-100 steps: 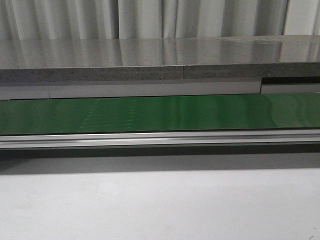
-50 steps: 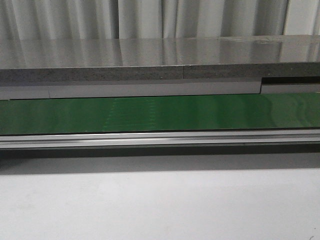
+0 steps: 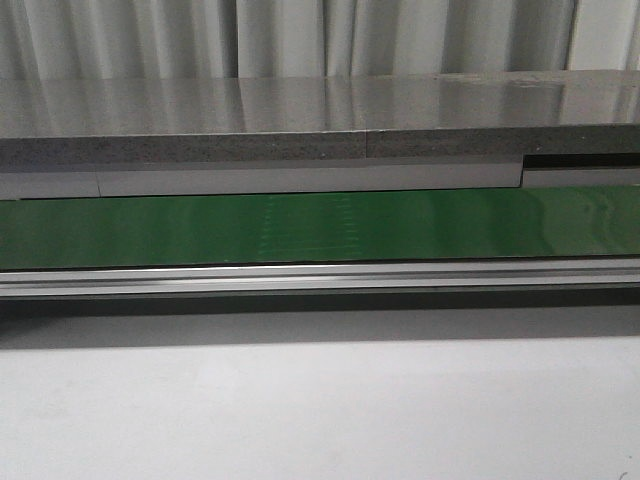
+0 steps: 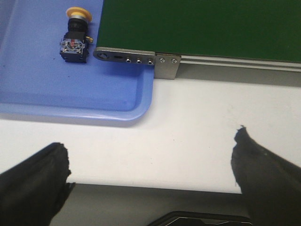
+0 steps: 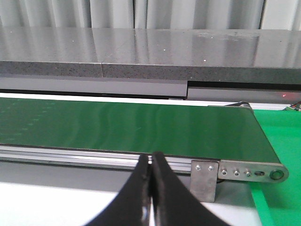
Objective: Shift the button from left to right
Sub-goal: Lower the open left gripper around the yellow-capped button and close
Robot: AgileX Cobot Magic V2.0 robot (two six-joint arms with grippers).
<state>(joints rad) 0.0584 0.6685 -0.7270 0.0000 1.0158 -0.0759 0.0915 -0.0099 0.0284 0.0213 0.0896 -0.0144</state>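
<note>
Yellow-capped and black-bodied, the button (image 4: pixel 75 35) lies on its side in a blue tray (image 4: pixel 70 94) at the upper left of the left wrist frame, just beside the end of the green belt (image 4: pixel 202 26). The left gripper (image 4: pixel 150 174) is spread wide and holds nothing, its dark fingers (image 4: pixel 33 183) over the white worktop (image 4: pixel 188 136) and well apart from the button. The right gripper (image 5: pixel 150 188) is pressed closed on nothing, in front of the belt's metal rail (image 5: pixel 70 157).
</note>
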